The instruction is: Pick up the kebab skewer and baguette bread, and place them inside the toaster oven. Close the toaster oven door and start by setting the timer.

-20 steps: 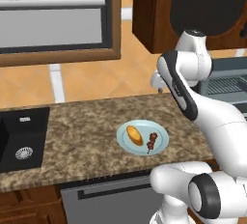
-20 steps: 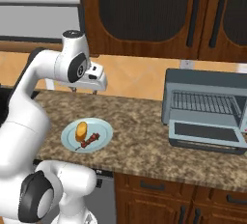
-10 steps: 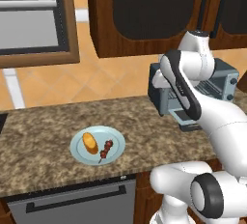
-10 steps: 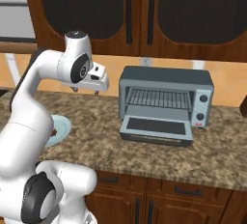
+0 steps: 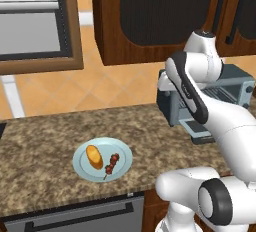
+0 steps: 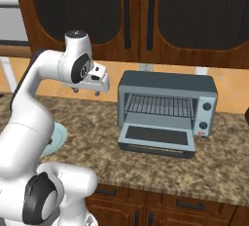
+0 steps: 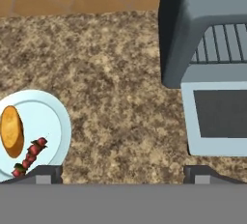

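Observation:
The baguette bread [image 5: 94, 157] and the kebab skewer [image 5: 112, 164] lie side by side on a pale blue plate [image 5: 124, 157] on the granite counter. In the hand view the bread [image 7: 12, 131] and skewer [image 7: 30, 157] sit at the lower left. The blue-grey toaster oven [image 6: 168, 86] stands to the right with its door [image 6: 155, 137] dropped open and the wire rack showing; it also appears in the hand view [image 7: 207, 30]. My gripper [image 6: 87, 91] hangs open and empty above the counter, between plate and oven, with its fingertips [image 7: 43, 175] wide apart.
Dark wooden cabinets [image 6: 146, 10] hang above the counter. The oven's knobs [image 6: 207, 106] are on its right side. A dishwasher front [image 5: 75, 216] sits below the counter edge. My own arm [image 5: 200, 106] covers part of the oven in the left base view.
The base drove right along the counter in the first half second, bringing the oven into the middle of view, then nearly stopped. The arm's pose and the open gripper look unchanged.

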